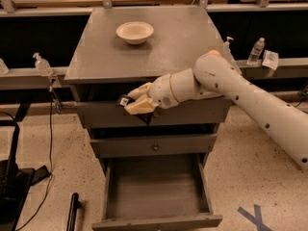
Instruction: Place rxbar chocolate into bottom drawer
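rxbar chocolate [124, 100], dark-wrapped with a white mark, is clamped in the end effector [137, 103] above the bottom drawer [156, 221].

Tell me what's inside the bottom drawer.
Only its bare grey floor shows in the bottom drawer; its front wall hides a strip. The gripper, in front of the top drawer, holds the rxbar chocolate.

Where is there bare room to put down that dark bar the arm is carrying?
The bottom drawer stands open, its whole floor bare between its grey walls. The cabinet top is bare in front of and beside the bowl. It is crowded at the top drawer front, where the gripper holds the rxbar chocolate.
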Controlling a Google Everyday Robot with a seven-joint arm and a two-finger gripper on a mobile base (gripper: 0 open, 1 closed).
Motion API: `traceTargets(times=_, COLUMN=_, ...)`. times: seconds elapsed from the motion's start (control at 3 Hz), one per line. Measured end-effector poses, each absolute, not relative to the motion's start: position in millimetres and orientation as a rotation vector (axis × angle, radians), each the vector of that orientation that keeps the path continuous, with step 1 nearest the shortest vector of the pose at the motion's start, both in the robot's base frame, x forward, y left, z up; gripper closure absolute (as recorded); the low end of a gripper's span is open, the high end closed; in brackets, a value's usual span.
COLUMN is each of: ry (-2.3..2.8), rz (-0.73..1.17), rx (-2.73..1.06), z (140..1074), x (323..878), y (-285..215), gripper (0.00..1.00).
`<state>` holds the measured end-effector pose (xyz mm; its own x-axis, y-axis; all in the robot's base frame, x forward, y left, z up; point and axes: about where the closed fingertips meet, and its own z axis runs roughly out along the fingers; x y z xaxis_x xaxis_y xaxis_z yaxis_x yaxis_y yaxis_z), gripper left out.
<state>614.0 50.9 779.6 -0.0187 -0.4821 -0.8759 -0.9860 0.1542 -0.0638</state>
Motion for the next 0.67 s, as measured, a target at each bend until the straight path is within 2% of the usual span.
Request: traceTargets(times=0.67, ry=1.563, rz=0.730, rx=-1.518, z=762, x=617, y=55, gripper=1.00)
